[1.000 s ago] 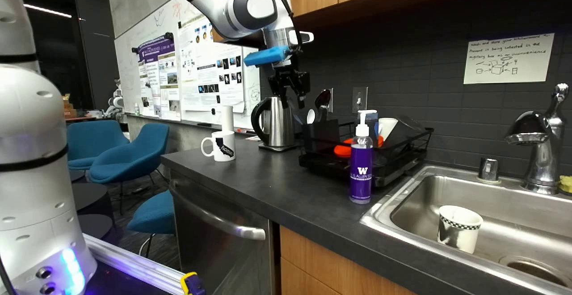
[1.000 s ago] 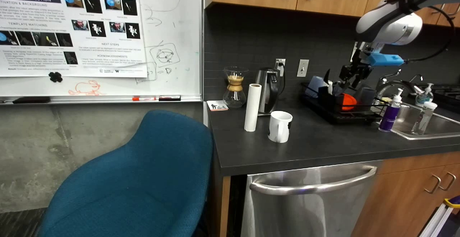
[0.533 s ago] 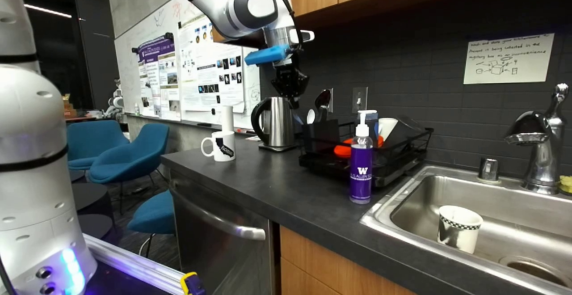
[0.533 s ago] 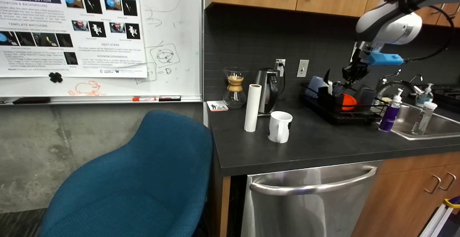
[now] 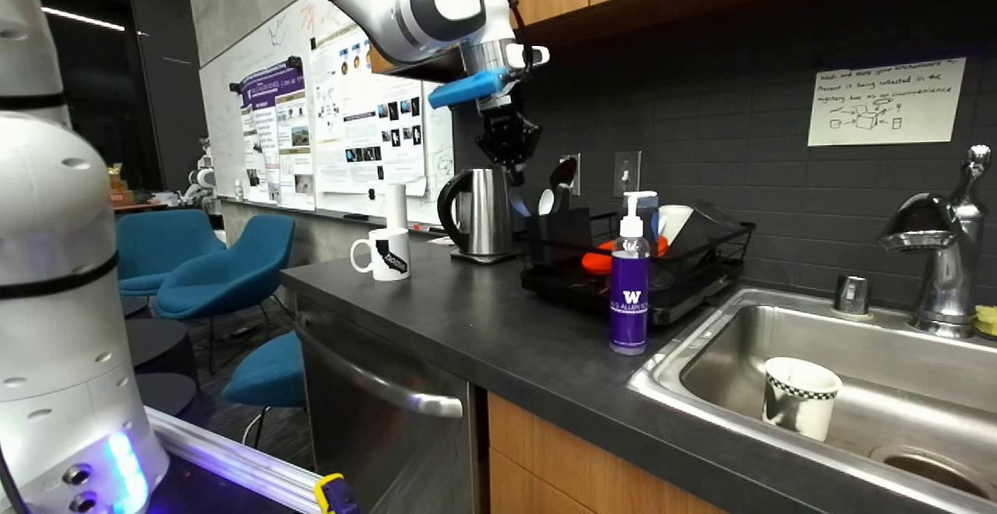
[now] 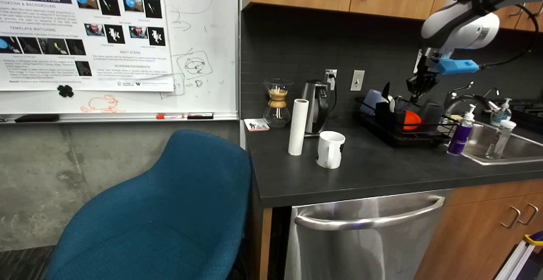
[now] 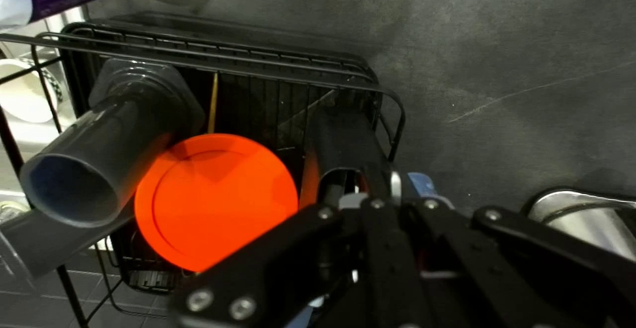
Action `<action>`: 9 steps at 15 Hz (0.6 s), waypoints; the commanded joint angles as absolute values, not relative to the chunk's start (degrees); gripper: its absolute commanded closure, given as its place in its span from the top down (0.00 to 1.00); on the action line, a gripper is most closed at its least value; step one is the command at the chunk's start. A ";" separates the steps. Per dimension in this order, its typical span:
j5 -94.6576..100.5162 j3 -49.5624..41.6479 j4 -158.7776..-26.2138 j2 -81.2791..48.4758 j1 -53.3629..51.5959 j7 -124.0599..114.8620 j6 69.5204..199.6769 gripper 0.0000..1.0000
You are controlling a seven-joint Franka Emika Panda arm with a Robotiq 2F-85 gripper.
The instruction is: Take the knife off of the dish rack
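Note:
The black wire dish rack [image 5: 693,288] stands on the counter between kettle and sink, with a dark utensil holder [image 5: 561,234] at its kettle end. My gripper [image 5: 516,177] is pointed down just above that holder; both exterior views show its fingers together, as does the gripper [image 6: 413,98] beside the upright utensils. In the wrist view the gripper [image 7: 396,204] covers much of the holder. A pale metallic edge [image 7: 395,184] shows between the fingers; I cannot tell whether they hold it. Which utensil is the knife cannot be made out; the fingers hide part of the group.
An orange-red dish [image 7: 213,199] and a grey cup [image 7: 99,154] fill the rack beside the utensils. The steel kettle [image 5: 491,214] is close to the gripper. A purple soap bottle [image 5: 629,296] stands in front of the rack, and a white mug [image 5: 393,255] nearer the counter's end.
The fingers were apart a second ago and have come together. The wrist has since shifted slightly, and the utensils in the holder have moved a little.

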State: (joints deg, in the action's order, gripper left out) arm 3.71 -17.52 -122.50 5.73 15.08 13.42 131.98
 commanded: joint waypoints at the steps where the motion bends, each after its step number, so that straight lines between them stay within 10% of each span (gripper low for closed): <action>1: 7.22 -16.52 -120.49 8.69 15.35 11.17 126.94 0.01; 9: 14.47 -14.65 -117.53 16.09 15.53 9.86 117.68 0.01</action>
